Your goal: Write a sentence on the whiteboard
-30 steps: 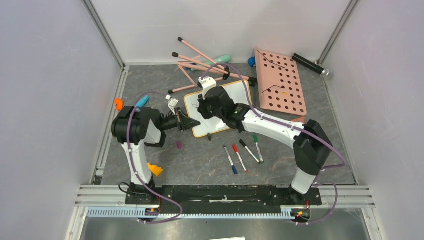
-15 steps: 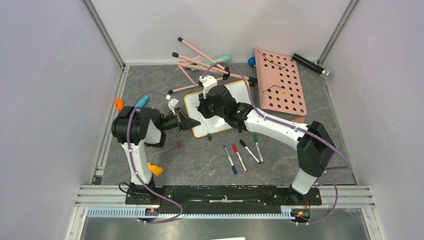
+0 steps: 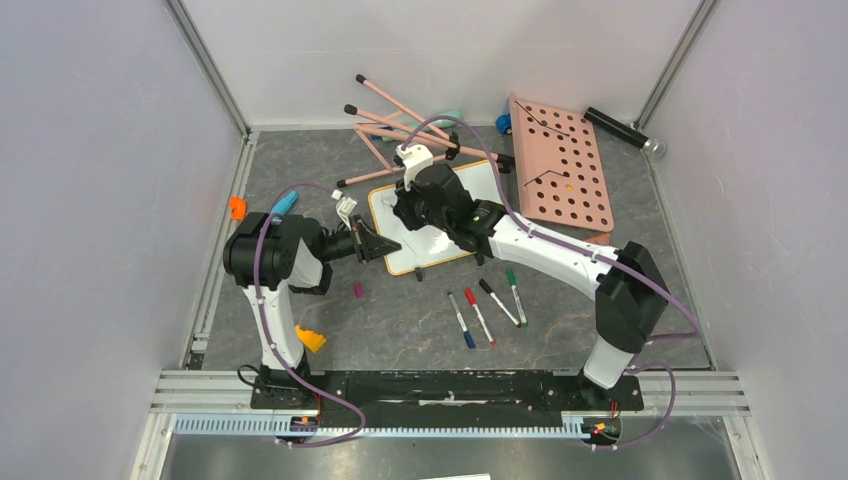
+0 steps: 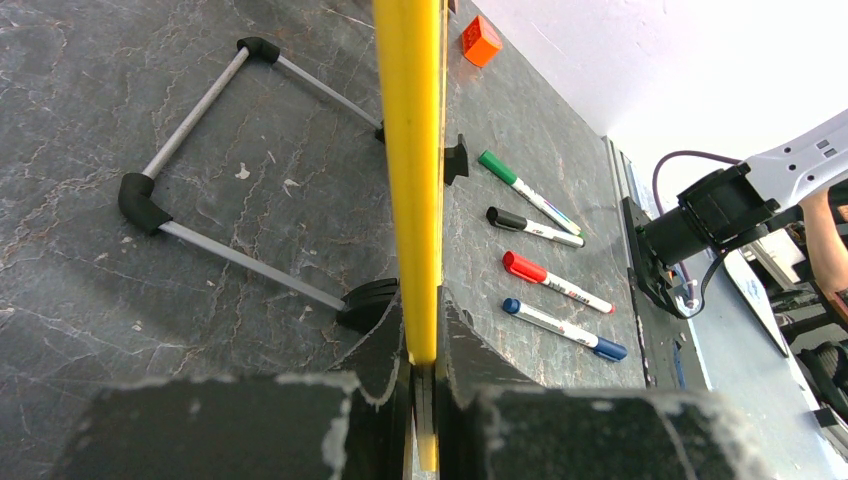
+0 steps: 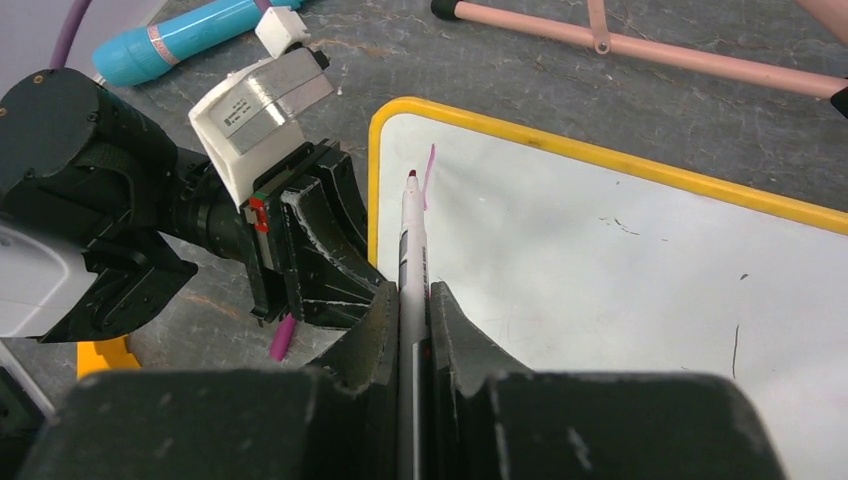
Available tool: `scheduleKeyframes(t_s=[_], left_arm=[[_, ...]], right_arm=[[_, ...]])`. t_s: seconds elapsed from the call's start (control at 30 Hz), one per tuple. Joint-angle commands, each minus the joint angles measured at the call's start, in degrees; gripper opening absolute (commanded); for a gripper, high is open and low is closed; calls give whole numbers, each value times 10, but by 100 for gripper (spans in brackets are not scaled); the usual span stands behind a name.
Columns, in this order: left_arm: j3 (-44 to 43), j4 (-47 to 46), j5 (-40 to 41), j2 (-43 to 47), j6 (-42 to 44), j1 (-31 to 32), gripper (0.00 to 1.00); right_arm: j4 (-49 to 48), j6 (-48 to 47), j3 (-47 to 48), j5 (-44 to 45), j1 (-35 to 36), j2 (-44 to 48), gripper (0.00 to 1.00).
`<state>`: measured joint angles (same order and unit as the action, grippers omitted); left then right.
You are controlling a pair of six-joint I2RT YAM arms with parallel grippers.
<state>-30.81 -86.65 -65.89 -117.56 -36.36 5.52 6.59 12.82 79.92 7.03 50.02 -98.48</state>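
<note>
The whiteboard (image 3: 482, 186) lies mid-table, white with a yellow rim. My left gripper (image 3: 388, 248) is shut on its near-left rim; in the left wrist view the rim (image 4: 410, 180) runs edge-on up out of the closed gripper (image 4: 422, 310). My right gripper (image 3: 403, 212) is shut on a marker (image 5: 411, 250) whose dark red tip sits close over the board's (image 5: 620, 270) top-left corner. Beside the tip is one short pink stroke (image 5: 430, 170). No words of the sentence show.
Blue, red, black and green markers (image 3: 487, 303) lie near the board's front, also in the left wrist view (image 4: 555, 283). A purple cap (image 3: 358, 290) lies left. Pink pegboard (image 3: 560, 160), pink rods (image 3: 400, 125), black cylinder (image 3: 620, 130) at the back. Orange pieces (image 3: 310, 338) at left.
My right gripper with the marker has shifted slightly toward the far side of the board. My left gripper and the board have not moved.
</note>
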Motion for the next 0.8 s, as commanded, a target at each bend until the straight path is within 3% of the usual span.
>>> scheduleKeyframes(t_s=[0.0, 0.77], left_arm=[[5, -26, 21, -18, 96, 3, 8], [6, -26, 21, -17, 99, 3, 8]], right_arm=[[-6, -12, 30, 16, -3, -16, 0], [15, -13, 10, 72, -12, -9, 0]])
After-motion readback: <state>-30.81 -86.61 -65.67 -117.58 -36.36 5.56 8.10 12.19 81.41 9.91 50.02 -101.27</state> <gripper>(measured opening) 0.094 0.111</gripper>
